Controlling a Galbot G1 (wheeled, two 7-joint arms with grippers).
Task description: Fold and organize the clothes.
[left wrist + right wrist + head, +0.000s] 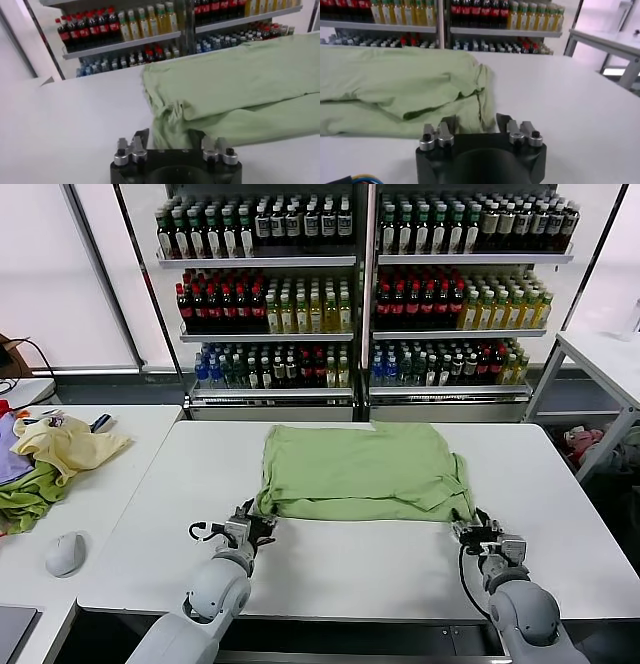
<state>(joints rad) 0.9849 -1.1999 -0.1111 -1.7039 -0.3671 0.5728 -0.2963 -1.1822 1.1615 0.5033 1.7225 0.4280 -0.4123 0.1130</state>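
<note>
The light sage-green shirt (365,469) lies folded into a flat rectangle in the middle of the white table (330,569). My left gripper (258,522) sits low at its near left corner and my right gripper (472,529) at its near right corner. In the left wrist view the shirt (240,80) bunches at the hem between the spread fingers of the left gripper (170,139). In the right wrist view the shirt (395,80) has its corner between the fingers of the right gripper (476,122), with a gap showing beside the cloth.
A pale yellow garment (65,444), a darker olive-green one (25,499) and a white mouse (65,554) lie on the side table to the left. Shelves of bottles (360,284) stand behind the table. Another white table (600,359) stands at the far right.
</note>
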